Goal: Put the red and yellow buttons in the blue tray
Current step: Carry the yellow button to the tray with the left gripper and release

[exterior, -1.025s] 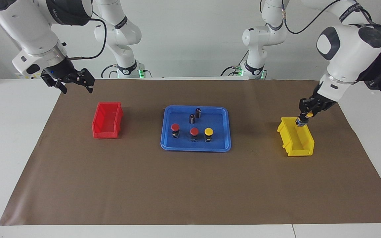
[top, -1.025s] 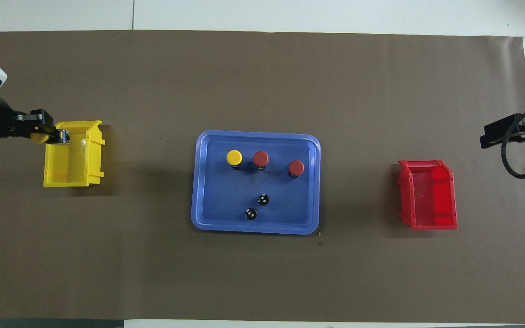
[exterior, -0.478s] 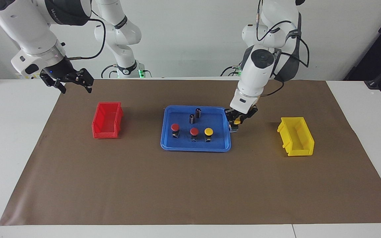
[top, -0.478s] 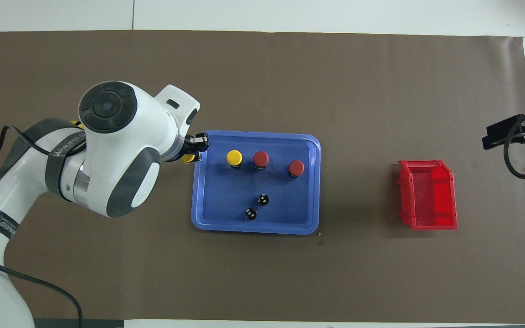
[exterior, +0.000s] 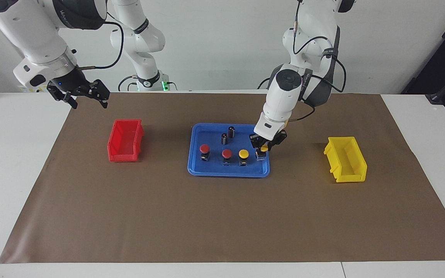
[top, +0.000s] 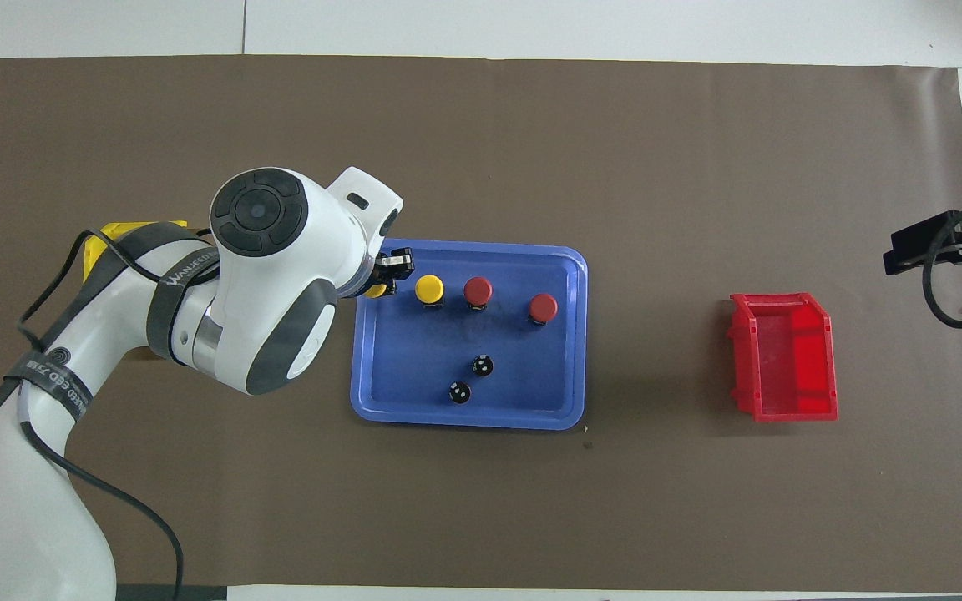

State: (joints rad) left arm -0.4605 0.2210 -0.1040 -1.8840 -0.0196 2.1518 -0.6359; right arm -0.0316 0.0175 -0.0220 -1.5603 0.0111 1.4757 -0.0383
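Yellow button (exterior: 264,148) sat clamped in left gripper (exterior: 262,150) over blue tray (exterior: 196,168) mid-table, lined up beside the other three buttons for release; right gripper (exterior: 87,96) waited open near corner.

blue tray (exterior: 195,168): smooth glossy plastic | red bin (exterior: 125,140), yellow bin (exterior: 347,159): moulded plastic, slight sheen | desk (exterior: 17,154): white, smooth | brown sheet (exterior: 222,216): matt paper | arm shells (top: 281,275): glossy white plastic

three buttons (exterior: 226,153) and two cylinders (exterior: 228,135) crowd the blue tray (exterior: 228,172).
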